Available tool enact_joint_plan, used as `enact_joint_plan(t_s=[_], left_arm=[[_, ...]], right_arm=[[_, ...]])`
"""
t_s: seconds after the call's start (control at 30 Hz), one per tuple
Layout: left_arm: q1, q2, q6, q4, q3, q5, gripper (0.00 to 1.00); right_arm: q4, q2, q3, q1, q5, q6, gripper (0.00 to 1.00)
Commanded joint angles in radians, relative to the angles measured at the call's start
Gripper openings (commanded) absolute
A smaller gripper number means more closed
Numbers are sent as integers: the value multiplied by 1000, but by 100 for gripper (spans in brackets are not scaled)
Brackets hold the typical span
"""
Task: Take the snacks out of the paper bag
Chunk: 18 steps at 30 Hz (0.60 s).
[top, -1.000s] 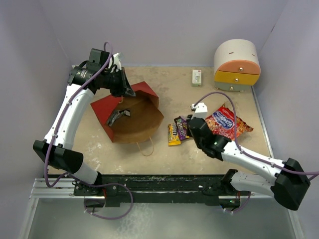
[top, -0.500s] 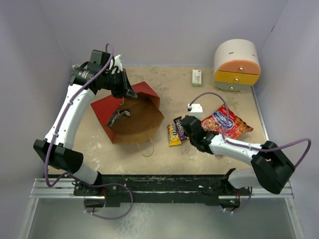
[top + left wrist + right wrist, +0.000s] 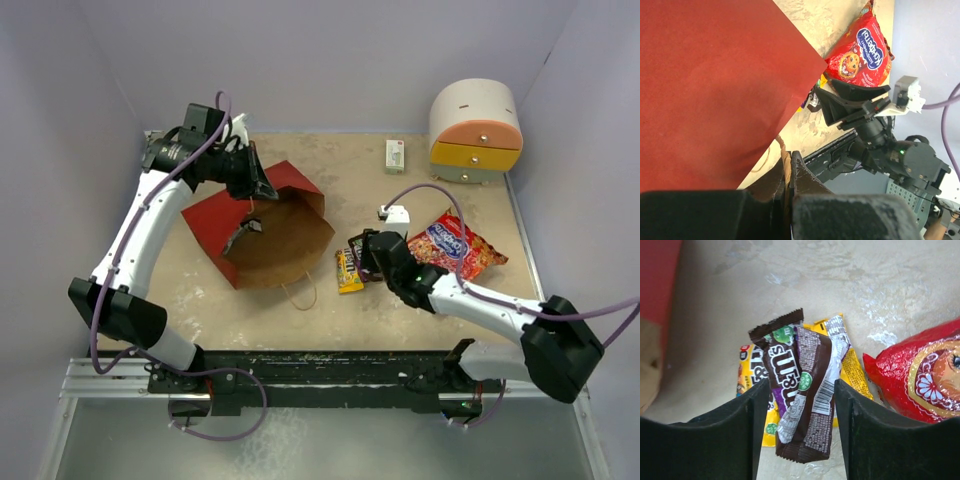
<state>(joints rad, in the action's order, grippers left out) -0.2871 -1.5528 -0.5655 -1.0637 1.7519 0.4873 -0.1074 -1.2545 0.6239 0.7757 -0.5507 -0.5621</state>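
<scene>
The red paper bag (image 3: 215, 222) lies on its side at the left, its brown inside open toward the front. A dark and silver snack (image 3: 241, 232) lies inside it. My left gripper (image 3: 256, 187) is shut on the bag's upper string handle; in the left wrist view (image 3: 787, 167) the brown twisted string sits pinched between the jaws. My right gripper (image 3: 366, 256) is open and hovers over the dark brown candy bar (image 3: 801, 390), which lies between its fingers on top of yellow bars (image 3: 756, 385). The red crisp packet (image 3: 456, 246) lies on the table to the right of them.
A white chest with orange and yellow drawers (image 3: 477, 130) stands at the back right. A small white box (image 3: 395, 155) lies beside it. The bag's other string handle (image 3: 300, 295) trails on the table in front of the bag. Purple walls close three sides.
My right gripper has opened wider over the candy bars. The bag's mouth has shifted slightly right in my left gripper's hold.
</scene>
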Motion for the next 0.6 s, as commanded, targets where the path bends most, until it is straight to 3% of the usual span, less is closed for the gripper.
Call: enact_joint_plan(t_s=[0.0, 0.17, 0.3, 0.57], left_arm=[[5, 34, -22, 82, -11, 28, 0], [3, 28, 1, 44, 10, 34, 0], [4, 71, -29, 72, -48, 10, 0], [4, 81, -25, 63, -41, 3, 0]], right_arm=[[-65, 89, -4, -3, 63, 122, 60], [-167, 83, 26, -4, 208, 193, 66], [-311, 78, 22, -1, 503, 288, 66], [-494, 22, 41, 88, 752, 492, 67]])
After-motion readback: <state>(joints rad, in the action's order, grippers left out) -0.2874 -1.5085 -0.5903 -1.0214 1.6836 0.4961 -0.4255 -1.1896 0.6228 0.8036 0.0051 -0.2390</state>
